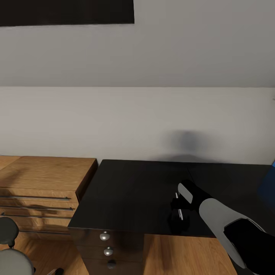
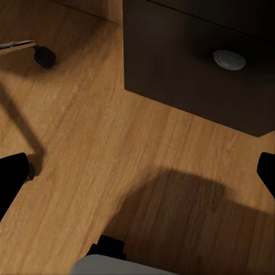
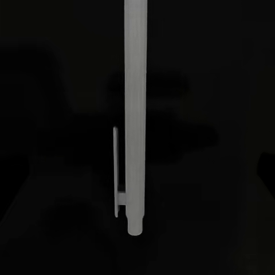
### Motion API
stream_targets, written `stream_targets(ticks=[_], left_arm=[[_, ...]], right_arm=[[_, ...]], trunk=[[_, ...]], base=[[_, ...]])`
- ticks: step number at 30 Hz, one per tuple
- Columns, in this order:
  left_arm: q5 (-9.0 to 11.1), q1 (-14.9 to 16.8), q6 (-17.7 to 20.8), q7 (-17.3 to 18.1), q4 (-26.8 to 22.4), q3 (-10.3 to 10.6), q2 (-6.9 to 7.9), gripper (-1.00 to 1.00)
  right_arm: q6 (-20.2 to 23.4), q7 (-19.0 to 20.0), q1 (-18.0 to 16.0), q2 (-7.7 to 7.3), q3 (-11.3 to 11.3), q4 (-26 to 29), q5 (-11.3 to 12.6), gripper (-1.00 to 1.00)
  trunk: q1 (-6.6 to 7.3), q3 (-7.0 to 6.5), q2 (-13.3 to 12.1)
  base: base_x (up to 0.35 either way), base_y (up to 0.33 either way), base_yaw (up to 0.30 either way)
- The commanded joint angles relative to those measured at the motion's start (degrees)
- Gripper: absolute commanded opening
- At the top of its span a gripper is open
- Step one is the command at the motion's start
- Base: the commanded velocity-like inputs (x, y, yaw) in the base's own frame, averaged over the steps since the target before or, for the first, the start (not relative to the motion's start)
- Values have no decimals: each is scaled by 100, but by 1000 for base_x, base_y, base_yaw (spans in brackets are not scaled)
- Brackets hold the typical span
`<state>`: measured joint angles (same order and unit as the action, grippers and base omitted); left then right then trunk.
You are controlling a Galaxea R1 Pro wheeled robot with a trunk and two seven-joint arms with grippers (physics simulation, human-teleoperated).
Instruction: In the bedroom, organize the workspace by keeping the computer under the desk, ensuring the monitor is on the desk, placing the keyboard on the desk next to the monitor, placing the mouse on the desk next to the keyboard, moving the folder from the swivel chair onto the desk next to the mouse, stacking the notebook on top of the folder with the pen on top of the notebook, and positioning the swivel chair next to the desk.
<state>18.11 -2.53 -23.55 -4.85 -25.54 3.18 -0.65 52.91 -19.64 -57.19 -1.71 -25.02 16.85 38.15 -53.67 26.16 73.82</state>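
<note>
The white pen (image 1: 178, 207) lies on the black top of the desk (image 1: 130, 191), near its front edge. My right gripper (image 1: 178, 214) hangs right over it, pointing down. In the right wrist view the pen (image 3: 135, 114) runs straight between the two dark fingers (image 3: 16, 172), which stand far apart at the picture's edges, open and apart from the pen. My left gripper (image 2: 137, 172) is open over the wood floor beside the desk's drawer front (image 2: 189, 63). One caster of the swivel chair (image 2: 43, 55) rests on the floor nearby.
A light wood cabinet (image 1: 42, 179) with bar handles stands against the desk's left side. Round silver knobs (image 1: 104, 236) mark the desk drawers. Something blue (image 1: 268, 183) shows at the desk's right edge; I cannot tell what it is. A sloped grey-white wall rises behind.
</note>
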Motion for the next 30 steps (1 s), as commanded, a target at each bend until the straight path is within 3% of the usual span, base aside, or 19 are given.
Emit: stream_targets(ticks=[1,10,30], left_arm=[[8,-2,-10,-51,-9,34,3,100],[8,-2,-10,-51,-7,34,3,100],[8,-2,-1,-58,-5,34,6,100]], right_arm=[[19,-40,-2,-5,-38,12,61,100],[14,-39,-2,-5,-38,11,61,100],[9,-37,-2,-8,-38,11,61,100]], trunk=[[0,5,3],[-198,167,364],[-198,167,364]], base=[[0,0,0],[0,0,0],[0,0,0]])
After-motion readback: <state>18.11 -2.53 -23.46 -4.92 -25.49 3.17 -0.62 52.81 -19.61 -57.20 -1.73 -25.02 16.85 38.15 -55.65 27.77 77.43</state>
